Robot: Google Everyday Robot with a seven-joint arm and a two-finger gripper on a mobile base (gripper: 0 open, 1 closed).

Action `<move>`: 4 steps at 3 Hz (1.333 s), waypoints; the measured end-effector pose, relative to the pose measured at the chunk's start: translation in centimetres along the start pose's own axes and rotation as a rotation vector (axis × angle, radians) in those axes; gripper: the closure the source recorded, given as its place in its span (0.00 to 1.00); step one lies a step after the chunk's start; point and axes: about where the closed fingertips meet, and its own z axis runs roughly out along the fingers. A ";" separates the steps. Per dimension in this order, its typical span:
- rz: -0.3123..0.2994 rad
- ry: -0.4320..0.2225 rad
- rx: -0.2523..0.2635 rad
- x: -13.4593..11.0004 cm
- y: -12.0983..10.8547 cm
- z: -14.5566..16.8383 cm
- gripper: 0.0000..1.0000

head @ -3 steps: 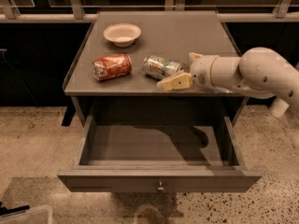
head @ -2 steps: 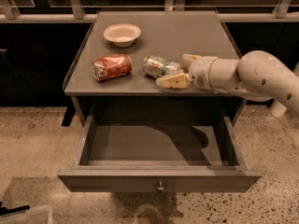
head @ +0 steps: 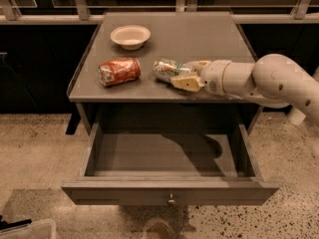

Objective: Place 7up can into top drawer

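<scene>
The 7up can (head: pixel 167 68), silvery with green markings, lies on its side on the grey cabinet top (head: pixel 199 34). My gripper (head: pixel 188 73) reaches in from the right at tabletop height. It is open, with one beige finger (head: pixel 185 82) in front of the can's right end and the other behind it. I cannot tell whether the fingers touch the can. The top drawer (head: pixel 164 156) is pulled fully open below and is empty. Its front panel has a small round knob (head: pixel 171 199).
An orange-red can (head: pixel 119 71) lies on its side to the left of the 7up can. A beige bowl (head: pixel 130 36) stands at the back left of the cabinet top. A railing and dark windows run behind. The floor is speckled.
My gripper has moved left along the cabinet top, so its fingers now straddle the right end of the 7up can. The 7up can has shifted and turned slightly; the orange-red can, bowl and drawer have not moved.
</scene>
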 end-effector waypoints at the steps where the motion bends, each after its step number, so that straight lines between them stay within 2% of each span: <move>1: 0.000 0.000 0.000 0.0 0.0 0.0 0.89; 2: -0.001 0.013 -0.022 -0.2 0.6 0.2 1.00; 3: -0.020 0.094 -0.036 -0.7 1.9 -0.6 1.00; 4: -0.038 0.187 -0.007 -2.0 3.9 -3.2 1.00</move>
